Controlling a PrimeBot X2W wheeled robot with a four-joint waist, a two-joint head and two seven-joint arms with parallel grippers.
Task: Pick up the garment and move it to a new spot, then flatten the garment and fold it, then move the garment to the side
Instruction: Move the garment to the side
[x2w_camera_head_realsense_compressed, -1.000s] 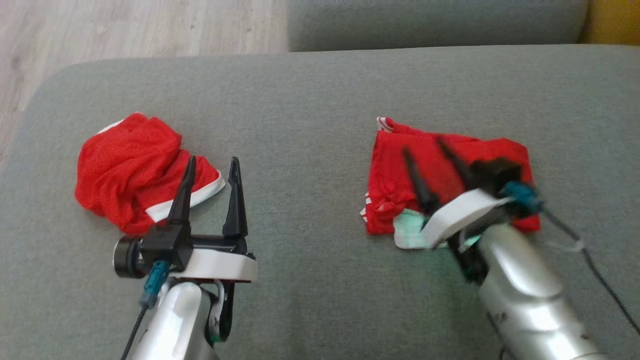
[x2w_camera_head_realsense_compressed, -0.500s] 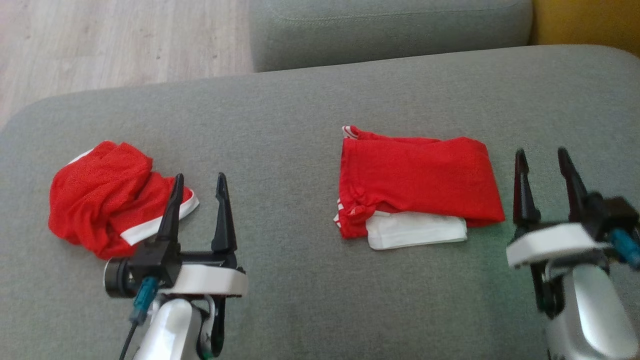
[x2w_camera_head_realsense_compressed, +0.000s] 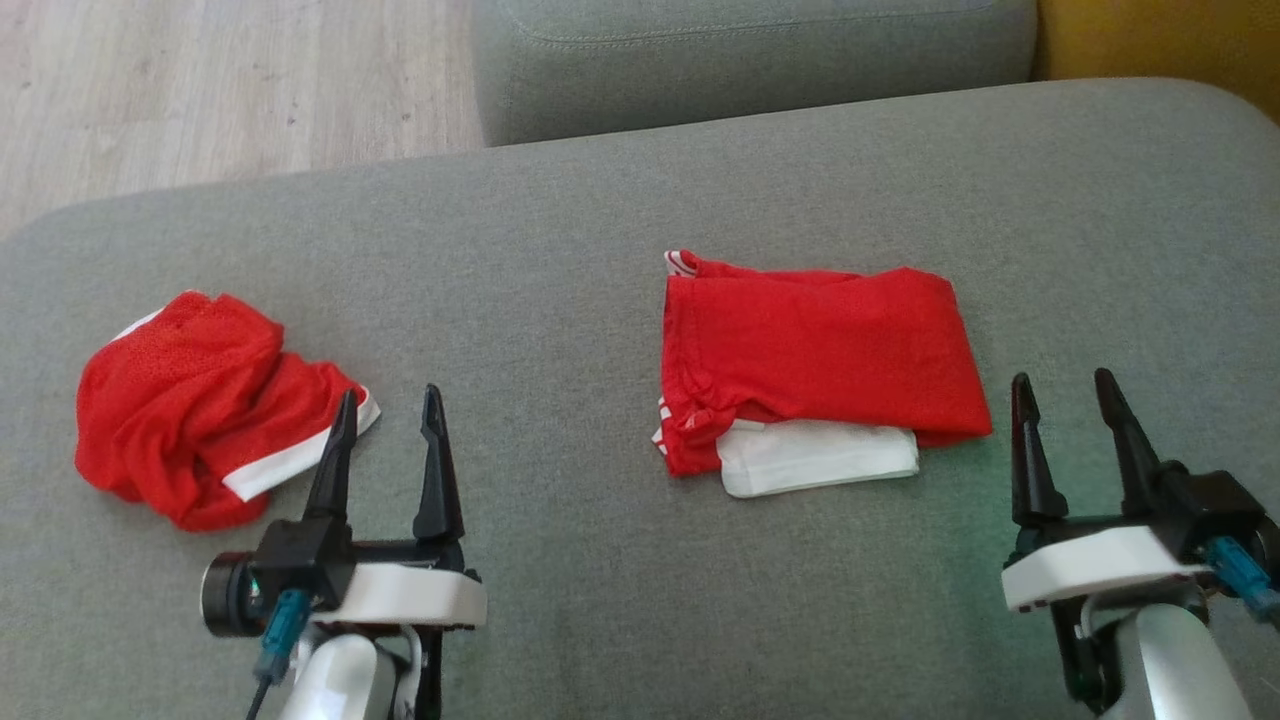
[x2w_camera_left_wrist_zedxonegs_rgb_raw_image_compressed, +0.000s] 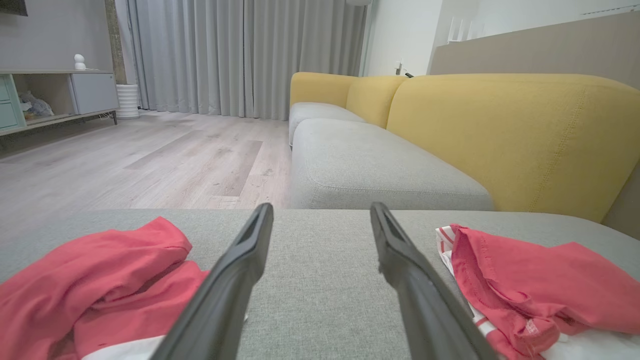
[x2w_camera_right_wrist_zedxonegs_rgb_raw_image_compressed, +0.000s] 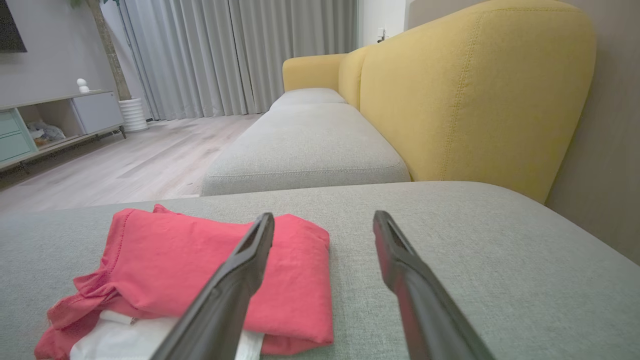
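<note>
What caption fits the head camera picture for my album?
A folded red shirt lies on a grey sofa between the open left gripper and right gripper; a crumpled red garment sits far left.

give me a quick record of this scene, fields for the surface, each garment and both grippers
surface: grey cushion
folded garment: red, folded flat, centre-right of the cushion, white layer showing under its near edge
crumpled garment: red with white trim, bunched up at the left
left gripper: open, empty, by the crumpled garment's right edge
right gripper: open, empty, right of the folded garment, apart from it
</note>
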